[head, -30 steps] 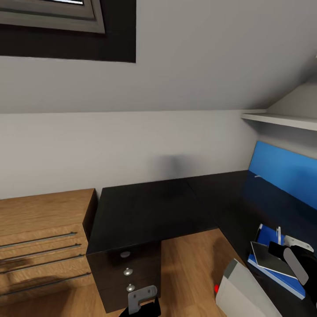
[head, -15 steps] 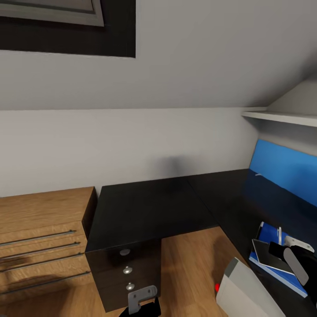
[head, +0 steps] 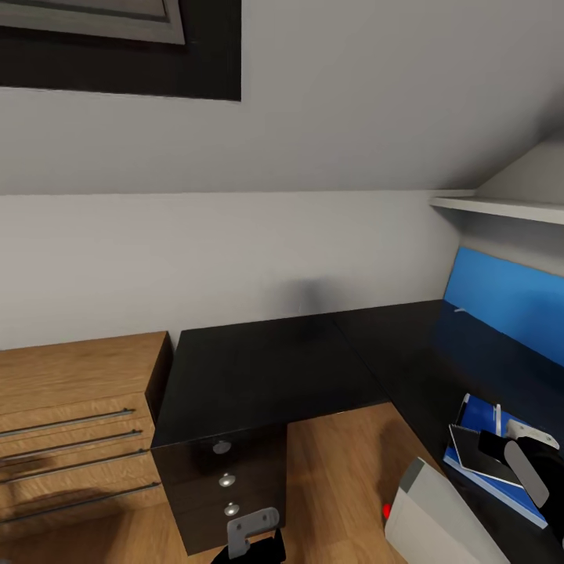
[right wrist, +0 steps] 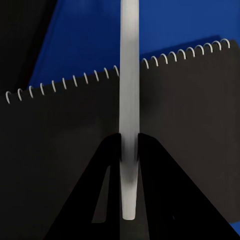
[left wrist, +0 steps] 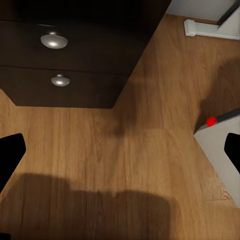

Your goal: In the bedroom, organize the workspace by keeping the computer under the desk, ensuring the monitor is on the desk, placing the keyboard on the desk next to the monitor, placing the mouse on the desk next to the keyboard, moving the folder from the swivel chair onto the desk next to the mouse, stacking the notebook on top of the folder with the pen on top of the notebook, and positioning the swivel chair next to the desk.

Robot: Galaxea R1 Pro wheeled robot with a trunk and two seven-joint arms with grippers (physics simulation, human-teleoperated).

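Now the right gripper [right wrist: 129, 150] has its jaws closed on the pen [right wrist: 128, 100], holding it just above the black spiral notebook [right wrist: 190, 115], which lies on the blue folder [right wrist: 165, 25] on the desk [head: 258, 368]. Down low, the left gripper [left wrist: 120, 160] hangs over the wood floor [left wrist: 125, 150] with jaws spread and empty, near the desk's drawer unit [head: 223, 478].

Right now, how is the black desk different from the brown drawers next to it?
The desk has a shiny black top; the wooden chest is light brown. The desk's drawers have round silver knobs; the chest's have long bar handles. The desk bends round the corner; the chest, as far as it shows, is straight. Both stand against the white wall.
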